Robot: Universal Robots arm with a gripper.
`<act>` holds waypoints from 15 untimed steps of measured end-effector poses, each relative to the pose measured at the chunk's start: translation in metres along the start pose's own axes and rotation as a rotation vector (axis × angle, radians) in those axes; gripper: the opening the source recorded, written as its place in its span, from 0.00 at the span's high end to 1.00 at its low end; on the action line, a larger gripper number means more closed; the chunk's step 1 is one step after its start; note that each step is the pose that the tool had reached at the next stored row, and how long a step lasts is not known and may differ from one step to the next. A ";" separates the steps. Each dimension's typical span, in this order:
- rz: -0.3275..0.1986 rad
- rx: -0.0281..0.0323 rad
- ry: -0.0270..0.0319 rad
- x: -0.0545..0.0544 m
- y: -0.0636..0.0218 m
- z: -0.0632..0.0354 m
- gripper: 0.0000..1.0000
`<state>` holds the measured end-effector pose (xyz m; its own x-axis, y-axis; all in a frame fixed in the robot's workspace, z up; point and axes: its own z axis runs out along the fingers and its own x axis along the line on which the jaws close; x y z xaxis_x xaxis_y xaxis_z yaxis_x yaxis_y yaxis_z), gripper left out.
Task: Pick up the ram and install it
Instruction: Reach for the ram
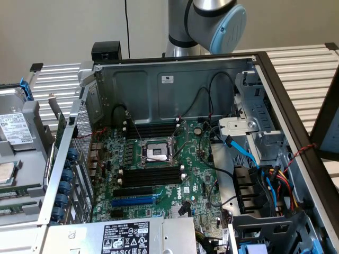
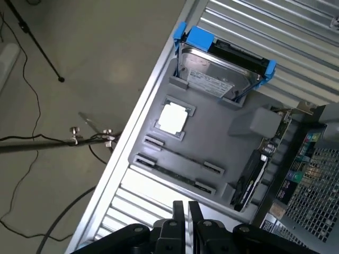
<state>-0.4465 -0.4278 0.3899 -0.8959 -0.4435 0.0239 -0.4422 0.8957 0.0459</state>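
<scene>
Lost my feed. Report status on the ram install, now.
Gripper above grey tray, beside the case. Ram not made out; memory slots empty. No obstruction seen.

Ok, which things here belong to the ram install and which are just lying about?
Job: claw; ram, apparently the dark strip edge-on in the gray tray; black memory slots.
Lying about: hard drive; processor chip; blue expansion slot; blue cable; power supply.

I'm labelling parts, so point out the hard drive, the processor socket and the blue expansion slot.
hard drive [image 2: 216, 72]: wrist view, middle of its metal top.
processor socket [image 1: 157, 152]: exterior view, centre of the socket.
blue expansion slot [image 1: 140, 201]: exterior view, midway along it.
</scene>
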 end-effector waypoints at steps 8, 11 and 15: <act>-0.145 0.0035 0.0067 0.001 0.0003 0.0006 0.74; -0.200 0.0048 0.0090 0.001 0.0004 0.0011 0.74; -0.274 0.0066 0.0127 0.001 0.0004 0.0018 0.74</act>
<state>-0.4475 -0.4278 0.3882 -0.7424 -0.6695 0.0239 -0.6682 0.7426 0.0459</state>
